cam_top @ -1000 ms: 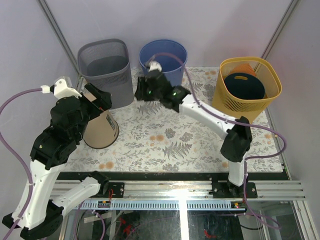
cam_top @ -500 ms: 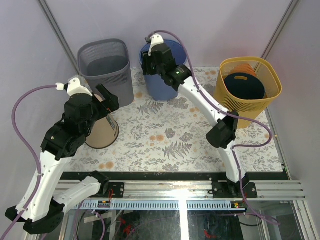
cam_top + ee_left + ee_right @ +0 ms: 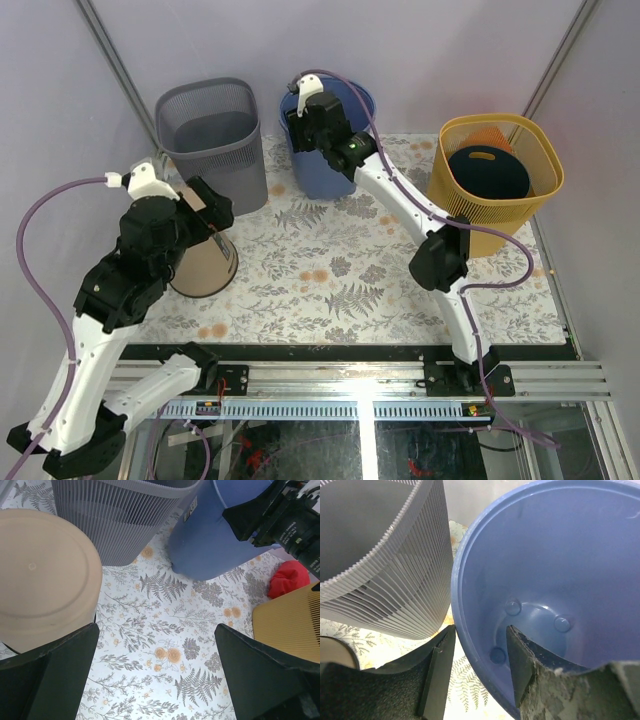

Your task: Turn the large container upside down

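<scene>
1. Left gripper (image 3: 156, 630): fingers spread wide, nothing between them. The left arm is folded, its wrist raised and pitched downward.
2. Beige round plastic container (image 3: 40, 575): directly under and just to the left of that gripper. It stands mouth-down on the floral-patterned tablecloth (image 3: 330, 280) with its flat base facing up. Not touched.
3. Grey ribbed plastic bin (image 3: 215, 125): upright, just beyond the left gripper. The part of its inside that shows is bare.
4. Right gripper (image 3: 481, 630): the right arm is stretched long from the near rail to the far edge of the table, with the wrist nearly level, tipped only slightly down. The jaws straddle a rim, one finger (image 3: 437, 675) outside the wall and the other inside. They merely flank the wall and do not pinch it yet.
5. Large blue round plastic bin (image 3: 535, 555): the rim so straddled is its left rim. It is mouth-up, close beside the grey bin, and its visible floor is bare.
6. Yellow slotted plastic basket (image 3: 455, 200): well off to the right of the right gripper. It holds a dark blue round piece with a handle slot (image 3: 488, 172) over an orange item (image 3: 488, 137).
7. Red lump (image 3: 287, 577): lies between the blue bin and the yellow basket. What it is cannot be made out.
</scene>
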`<move>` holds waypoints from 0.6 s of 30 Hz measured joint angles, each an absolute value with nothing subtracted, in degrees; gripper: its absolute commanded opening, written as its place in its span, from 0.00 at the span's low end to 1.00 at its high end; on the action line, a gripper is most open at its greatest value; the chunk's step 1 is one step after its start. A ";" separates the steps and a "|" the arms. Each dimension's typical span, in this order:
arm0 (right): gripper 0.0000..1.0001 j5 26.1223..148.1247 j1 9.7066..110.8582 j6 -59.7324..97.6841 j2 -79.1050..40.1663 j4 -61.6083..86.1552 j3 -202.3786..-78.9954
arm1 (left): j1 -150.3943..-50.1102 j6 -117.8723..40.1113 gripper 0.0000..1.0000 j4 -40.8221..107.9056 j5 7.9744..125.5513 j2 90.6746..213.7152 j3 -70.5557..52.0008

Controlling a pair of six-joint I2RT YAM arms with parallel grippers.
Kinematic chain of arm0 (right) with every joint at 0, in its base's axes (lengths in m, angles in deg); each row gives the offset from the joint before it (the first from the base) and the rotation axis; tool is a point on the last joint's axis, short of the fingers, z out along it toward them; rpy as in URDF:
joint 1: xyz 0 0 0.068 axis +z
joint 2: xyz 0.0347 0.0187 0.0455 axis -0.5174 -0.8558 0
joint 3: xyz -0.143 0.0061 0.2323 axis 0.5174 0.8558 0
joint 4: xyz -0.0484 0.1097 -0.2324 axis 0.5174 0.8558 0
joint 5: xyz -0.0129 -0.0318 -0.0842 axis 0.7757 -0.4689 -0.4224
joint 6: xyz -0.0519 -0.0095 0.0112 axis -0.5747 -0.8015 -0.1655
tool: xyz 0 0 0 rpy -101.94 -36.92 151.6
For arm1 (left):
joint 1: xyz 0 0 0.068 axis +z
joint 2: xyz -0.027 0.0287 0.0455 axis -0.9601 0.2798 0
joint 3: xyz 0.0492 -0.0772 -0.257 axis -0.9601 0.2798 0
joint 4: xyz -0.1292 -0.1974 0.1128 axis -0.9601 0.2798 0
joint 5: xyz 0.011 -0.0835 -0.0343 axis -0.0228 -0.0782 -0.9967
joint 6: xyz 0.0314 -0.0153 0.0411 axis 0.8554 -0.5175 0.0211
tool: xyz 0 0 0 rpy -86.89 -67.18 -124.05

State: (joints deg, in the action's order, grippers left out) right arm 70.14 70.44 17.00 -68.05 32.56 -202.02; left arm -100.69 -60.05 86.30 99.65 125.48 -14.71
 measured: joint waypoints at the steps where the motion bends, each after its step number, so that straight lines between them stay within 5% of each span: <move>1: 0.52 70.60 70.33 16.67 -68.47 32.26 -202.06 | -100.69 -59.97 1.00 86.32 99.65 124.99 -14.43; 6: 0.41 73.15 69.98 14.64 -70.74 31.36 -202.57 | -100.69 -59.57 1.00 86.85 99.69 122.98 -13.49; 11: 0.01 76.37 70.01 13.11 -70.87 30.55 -202.54 | -100.69 -59.55 1.00 87.72 100.08 120.45 -12.59; 18: 0.00 76.41 69.48 11.12 -69.52 30.62 -201.65 | -100.69 -59.64 1.00 89.64 100.83 118.44 -11.52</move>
